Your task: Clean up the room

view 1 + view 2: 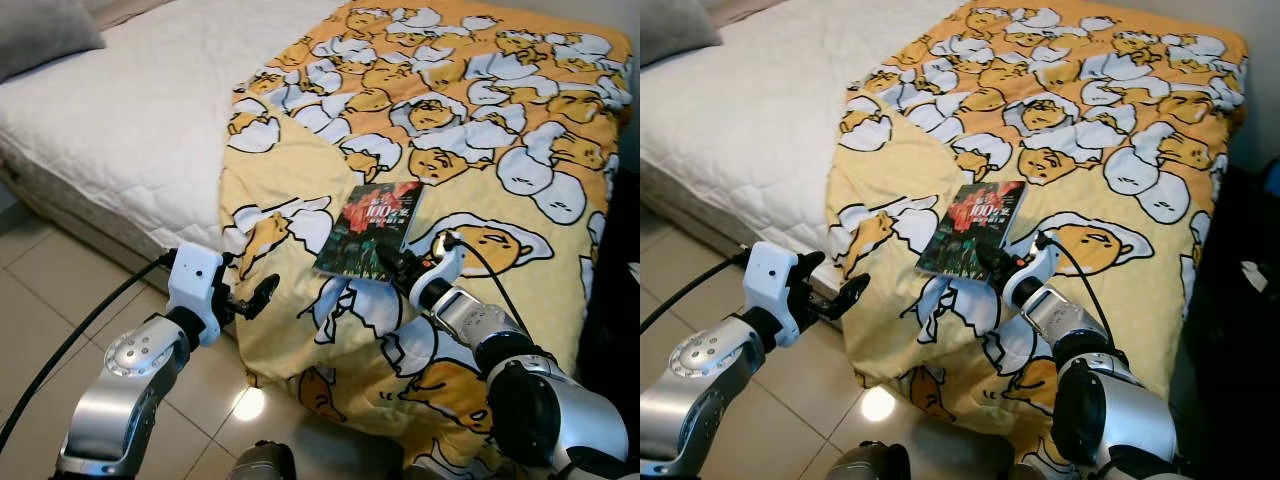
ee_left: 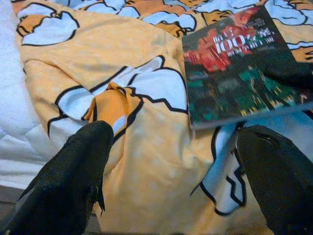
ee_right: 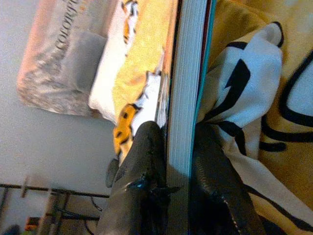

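Paperback book (image 1: 370, 228) is clamped at its near edge by the right gripper (image 1: 392, 262); page block seen pinched between both fingers (image 3: 146, 161) in the right wrist view. Book lies on the yellow cartoon-egg blanket (image 1: 480, 130), near the blanket's near-left corner on the bed (image 1: 130, 110). Left gripper (image 1: 250, 297) is held released, fingers spread, just off the bed's near edge beside the hanging blanket fold, touching nothing.

Book (image 2: 239, 68) cover text blurred, unreadable
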